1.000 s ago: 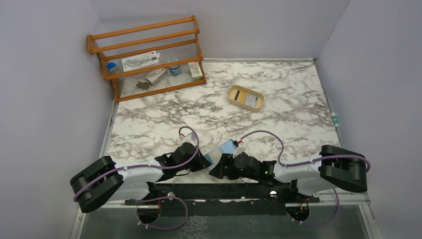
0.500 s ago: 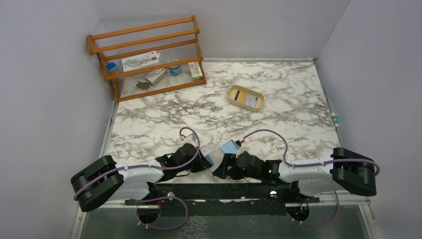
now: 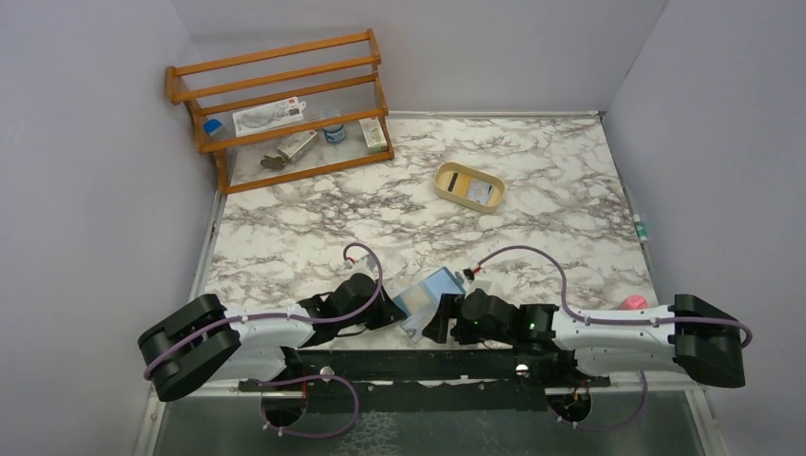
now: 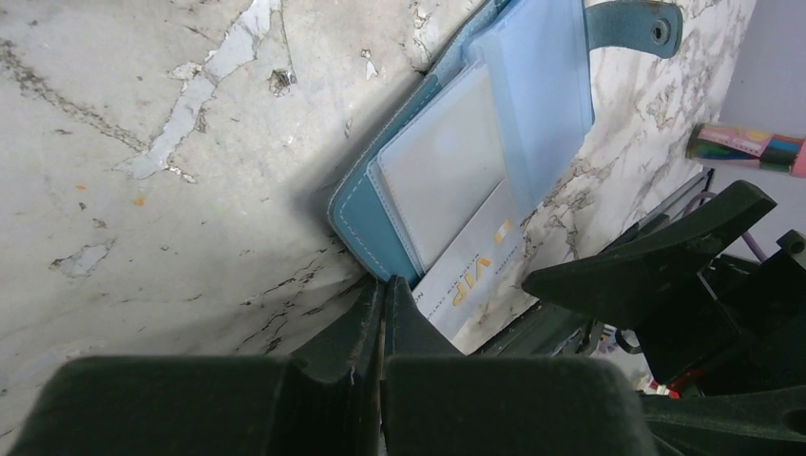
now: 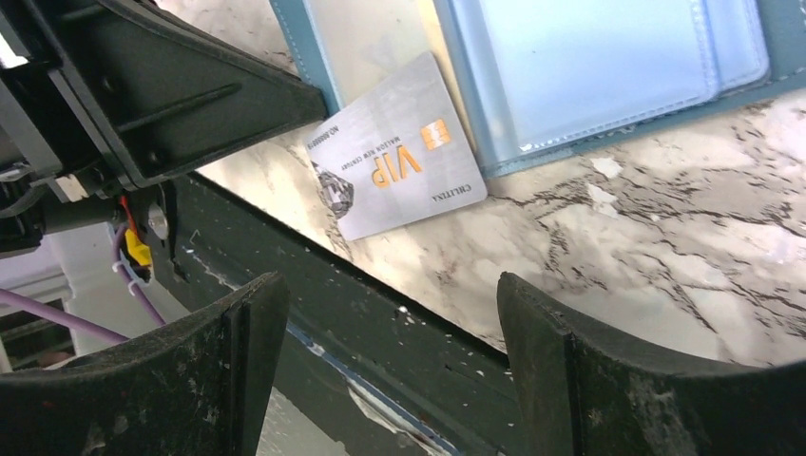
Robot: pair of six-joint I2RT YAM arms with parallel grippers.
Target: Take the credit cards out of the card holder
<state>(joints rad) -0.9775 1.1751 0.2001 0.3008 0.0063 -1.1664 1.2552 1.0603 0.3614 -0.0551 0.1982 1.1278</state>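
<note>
Arms [image 3: 276,328] low, flanking card holder [image 3: 430,290]

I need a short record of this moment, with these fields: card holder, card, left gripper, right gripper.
card holder: lies open on the marble table
card: silver, marked VIP, sticks partly out of the holder
left gripper: shut, tips at the holder's corner
right gripper: open, holds nothing, close to the card
</note>
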